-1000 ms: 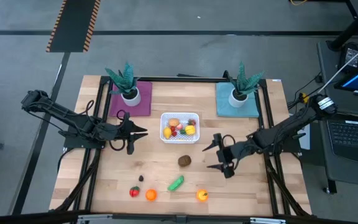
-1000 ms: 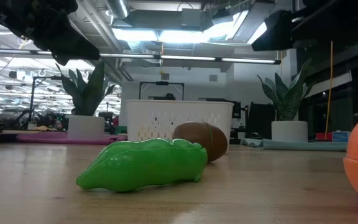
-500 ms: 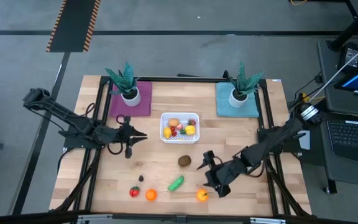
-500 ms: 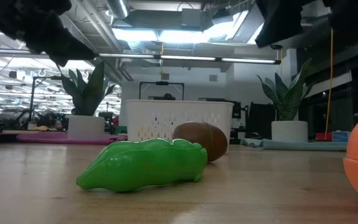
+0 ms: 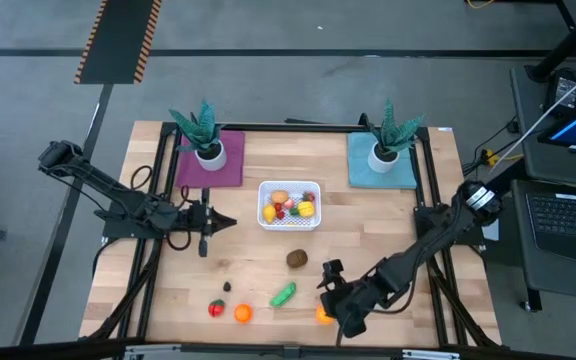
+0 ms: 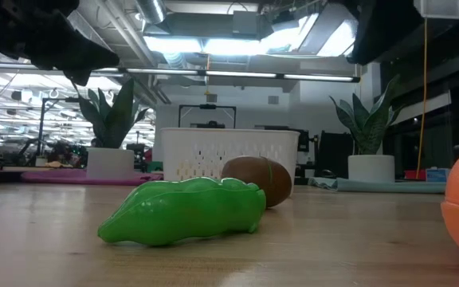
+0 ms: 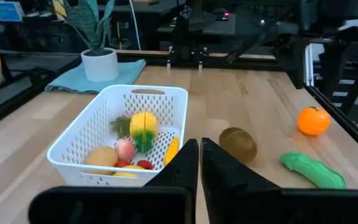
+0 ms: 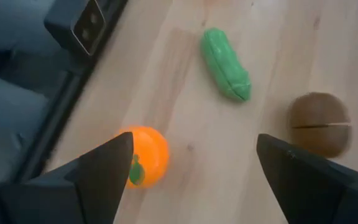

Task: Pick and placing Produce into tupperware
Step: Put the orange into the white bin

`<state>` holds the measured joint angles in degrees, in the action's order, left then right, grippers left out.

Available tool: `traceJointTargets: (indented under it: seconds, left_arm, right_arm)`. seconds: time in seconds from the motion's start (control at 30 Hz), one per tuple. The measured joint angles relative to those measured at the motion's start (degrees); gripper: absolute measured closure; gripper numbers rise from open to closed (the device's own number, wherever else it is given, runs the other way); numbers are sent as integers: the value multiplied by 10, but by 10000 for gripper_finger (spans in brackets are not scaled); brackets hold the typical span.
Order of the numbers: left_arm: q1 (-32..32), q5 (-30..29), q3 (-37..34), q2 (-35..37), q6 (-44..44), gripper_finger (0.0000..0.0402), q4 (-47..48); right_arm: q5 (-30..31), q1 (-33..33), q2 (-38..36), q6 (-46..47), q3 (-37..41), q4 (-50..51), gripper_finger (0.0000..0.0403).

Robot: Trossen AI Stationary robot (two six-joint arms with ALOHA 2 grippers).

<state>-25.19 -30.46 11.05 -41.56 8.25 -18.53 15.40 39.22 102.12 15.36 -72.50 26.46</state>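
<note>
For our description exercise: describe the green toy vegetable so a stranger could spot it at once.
Start at the white basket mid-table, then look toward the table's front edge. Past the brown kiwi lies the green pea pod, the only long green piece among round orange and red ones.

The basket (image 5: pixel 289 205) sits mid-table between two potted plants (image 5: pixel 201 133) behind it, several produce pieces (image 7: pixel 129 144) inside. Before it lies a kiwi (image 5: pixel 297 259), then a pea pod (image 5: pixel 283 295). Left of the pod, what may be a tomato (image 5: pixel 216 309); right, an orange (image 5: pixel 323 314).
</note>
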Motion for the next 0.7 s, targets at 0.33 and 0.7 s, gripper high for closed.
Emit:
traceJointTargets:
  seconds: [0.33, 0.7]
  left_arm:
    - [-5, 1, 0, 0, 6, 393, 7]
    - [-5, 1, 0, 0, 18, 369, 16]
  right_arm:
    - [0, 20, 49, 24, -13, 2, 60]
    - [0, 34, 84, 43, -12, -22, 60]
